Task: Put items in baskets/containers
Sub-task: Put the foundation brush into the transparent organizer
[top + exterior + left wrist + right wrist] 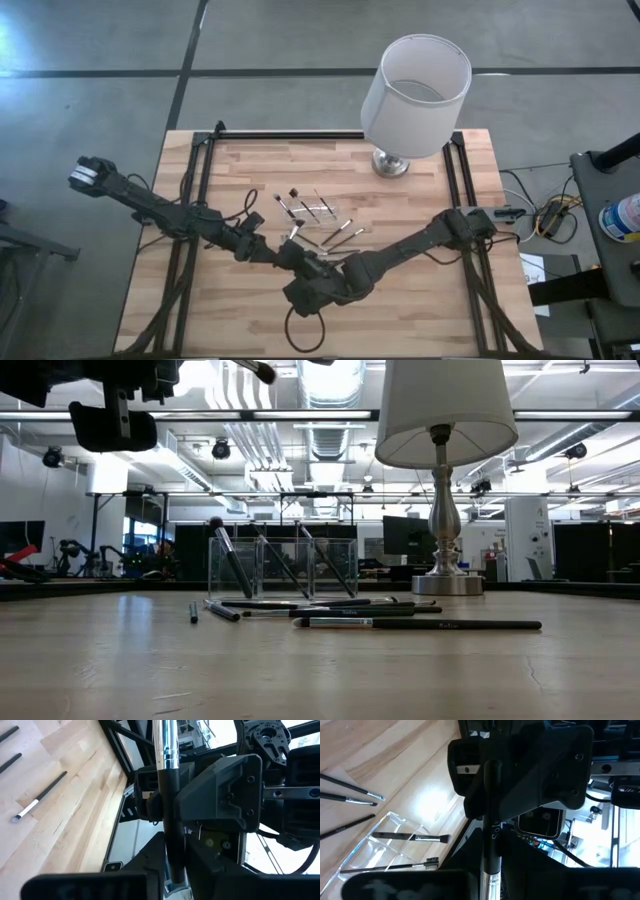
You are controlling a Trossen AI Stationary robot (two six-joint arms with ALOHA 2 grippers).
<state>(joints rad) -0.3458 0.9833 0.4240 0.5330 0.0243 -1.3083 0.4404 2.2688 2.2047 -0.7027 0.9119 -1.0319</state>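
The items are thin makeup brushes with dark handles and silvery ferrules. Several brushes [340, 237] lie flat on the wooden table, also seen in the low view as brushes [420, 624]. The clear tray [312, 208] has compartments. In the low view, three brushes lean inside the tray [285, 567]. My left gripper [274, 255] and right gripper [318, 268] meet above the table's near middle. Both are shut on one brush [167, 795], lifted high. Its bristle tip [262, 370] shows at the low view's top. My left gripper holds the brush by its dark handle [175, 865], away from the ferrule. The brush is lifted clear of the table. The pads themselves lie above the low view's top edge. My right gripper holds the same brush by its handle close to the silvery ferrule [492, 882]. The fingers lie across the shaft, facing the left gripper.
A white drum-shaded lamp [415, 95] stands at the table's far right, its base [447, 584] behind the brushes. A black cable loop [305, 330] hangs at the near edge. Black frame rails [200, 190] run along the left and right sides.
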